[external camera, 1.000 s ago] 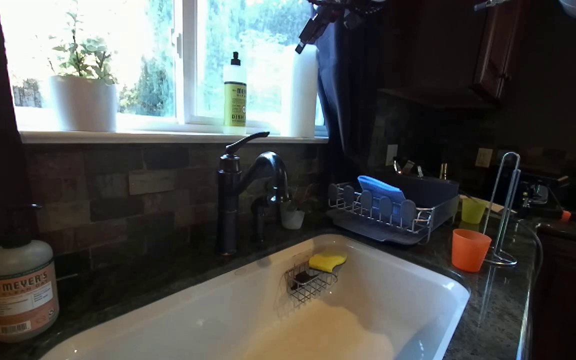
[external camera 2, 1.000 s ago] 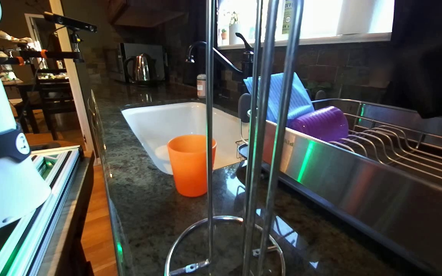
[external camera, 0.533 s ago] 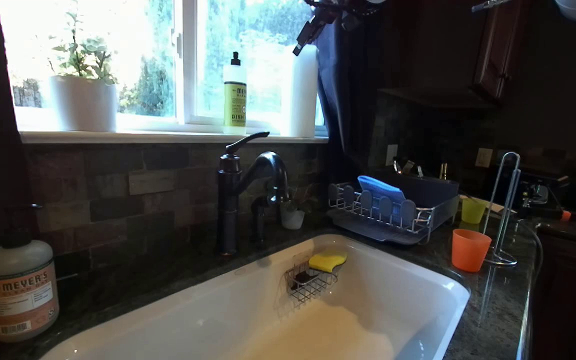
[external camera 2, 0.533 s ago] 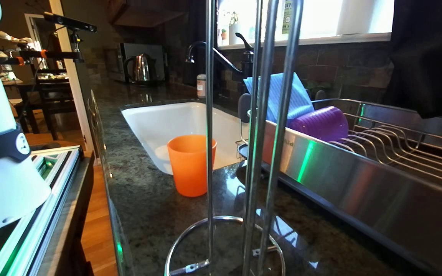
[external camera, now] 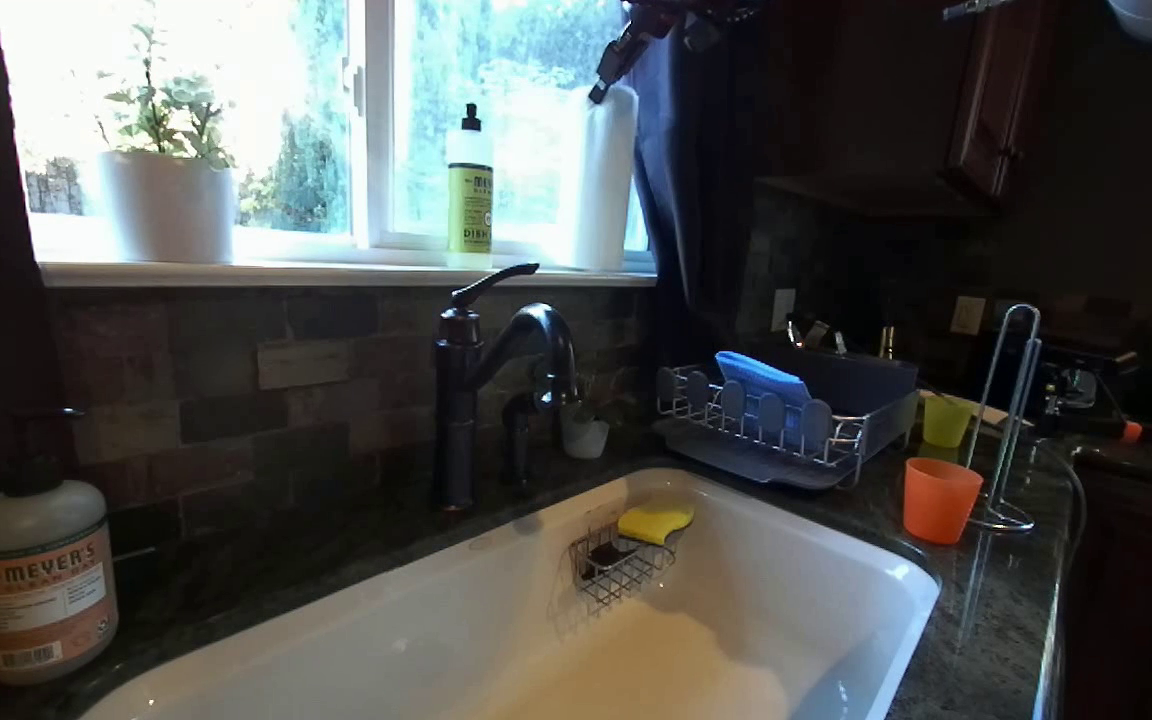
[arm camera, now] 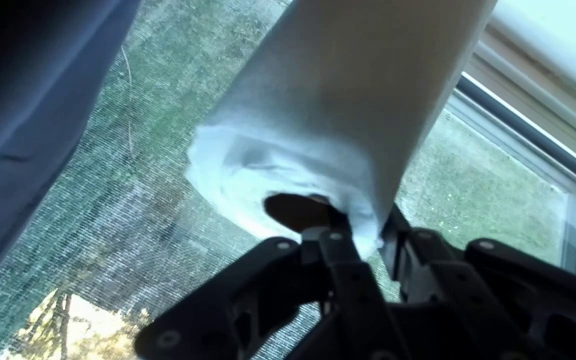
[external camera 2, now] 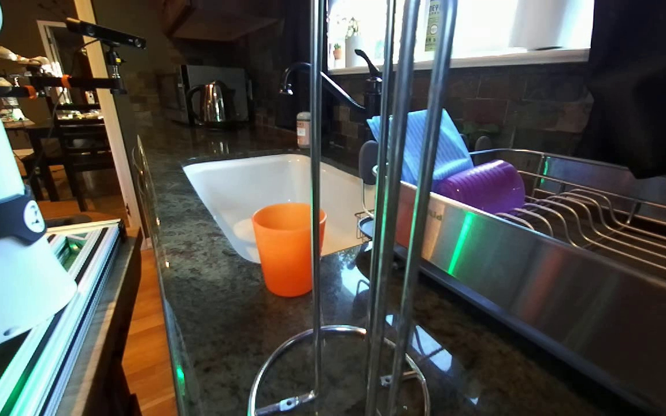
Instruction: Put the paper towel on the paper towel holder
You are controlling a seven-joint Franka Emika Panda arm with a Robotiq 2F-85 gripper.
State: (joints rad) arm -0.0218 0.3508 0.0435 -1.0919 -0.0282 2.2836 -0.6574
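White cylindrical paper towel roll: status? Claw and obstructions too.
Black claw clamped on top rim of white cylindrical paper towel roll. Roll tilted, contact with white windowsill unclear. Orange tapered cup beside slender silvery metal holder, may crowd placement.

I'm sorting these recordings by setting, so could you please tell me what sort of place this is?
This looks like a kitchen, probably in a home: it has a white sink, a dish rack and a shiny metal kettle.
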